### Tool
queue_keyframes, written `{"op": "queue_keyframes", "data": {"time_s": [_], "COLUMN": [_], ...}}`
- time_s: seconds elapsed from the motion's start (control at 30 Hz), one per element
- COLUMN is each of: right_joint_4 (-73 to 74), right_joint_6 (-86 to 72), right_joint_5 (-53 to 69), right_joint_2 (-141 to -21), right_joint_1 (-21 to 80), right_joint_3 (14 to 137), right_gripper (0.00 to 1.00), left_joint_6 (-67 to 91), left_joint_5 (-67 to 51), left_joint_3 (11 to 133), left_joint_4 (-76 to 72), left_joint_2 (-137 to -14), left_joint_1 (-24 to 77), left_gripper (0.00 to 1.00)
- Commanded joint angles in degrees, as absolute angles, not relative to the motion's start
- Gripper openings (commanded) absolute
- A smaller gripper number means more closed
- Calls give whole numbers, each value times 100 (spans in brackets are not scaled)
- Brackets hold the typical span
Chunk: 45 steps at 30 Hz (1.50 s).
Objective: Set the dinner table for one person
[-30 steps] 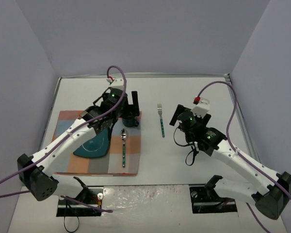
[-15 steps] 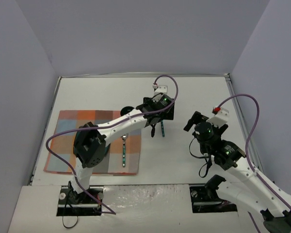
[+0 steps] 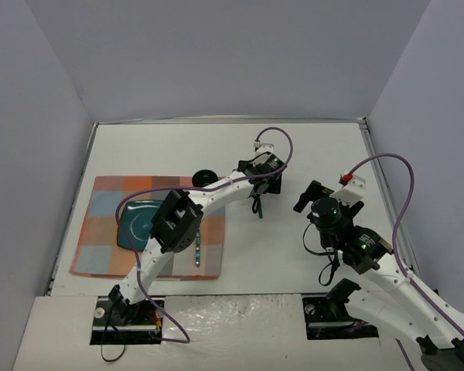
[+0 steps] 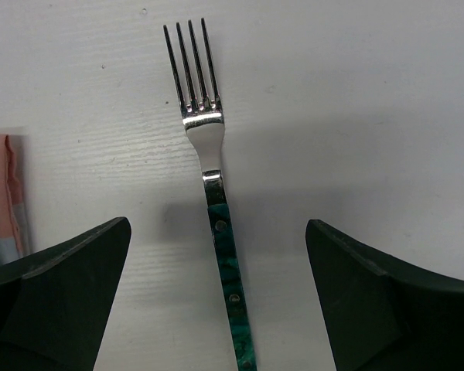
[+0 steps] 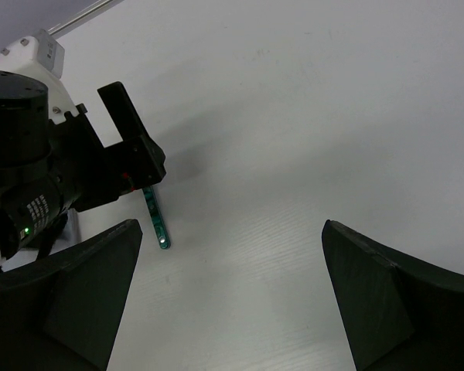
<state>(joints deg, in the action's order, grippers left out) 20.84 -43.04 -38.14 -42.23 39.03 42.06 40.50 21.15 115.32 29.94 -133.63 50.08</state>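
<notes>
Swung across from the placemat (image 3: 100,232), the left fingers (image 4: 66,290) now straddle the fork (image 4: 215,193) on the table (image 3: 317,151), wide open; a pickup looks next. The right fingers (image 5: 69,297) gape empty.

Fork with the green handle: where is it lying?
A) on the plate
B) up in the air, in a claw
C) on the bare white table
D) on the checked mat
C: the fork lies flat on the white table, off to the side of the mat.
</notes>
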Motion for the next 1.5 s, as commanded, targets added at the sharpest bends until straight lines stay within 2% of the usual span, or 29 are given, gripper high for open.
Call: {"op": "queue_keyframes", "data": {"time_s": [0.0, 0.27, 0.5, 0.67, 1.0, 1.1, 1.23, 1.47], "right_joint_4": [1934, 1942, 1942, 1960, 1969, 1969, 1960, 1969], "right_joint_6": [-4412, -4361, -4351, -4342, -4386, -4377, -4360, -4183], "right_joint_5": [-3869, -3814, -3832, -3832, -3823, -3806, -3806, -3630], "right_joint_2": [-4132, -4098, -4069, -4028, -3974, -3955, -3861, -3647], "right_joint_1": [3876, 3876, 3885, 3878, 3878, 3876, 3876, 3885], "right_joint_3": [4158, 4096, 4078, 4061, 4036, 4034, 4017, 4070], "right_gripper": [99, 99, 99, 99, 99, 99, 99, 98], "left_joint_6": [4269, 4387, 4438, 4421, 4309, 4105, 3530, 2249], "left_joint_5": [1982, 1858, 1785, 1791, 1767, 1767, 1869, 1933], "left_joint_3": [11980, 12101, 12146, 12155, 12098, 12068, 11948, 11470], "left_joint_4": [3118, 3109, 3146, 3234, 3341, 3296, 3168, 2982], "left_joint_2": [-13368, -13625, -13824, -13902, -13999, -13949, -13538, -11949], "left_joint_1": [4864, 4801, 4799, 4799, 4799, 4799, 4799, 4771], "left_gripper": [92, 83, 72, 57, 10, 0, 0, 0]}}
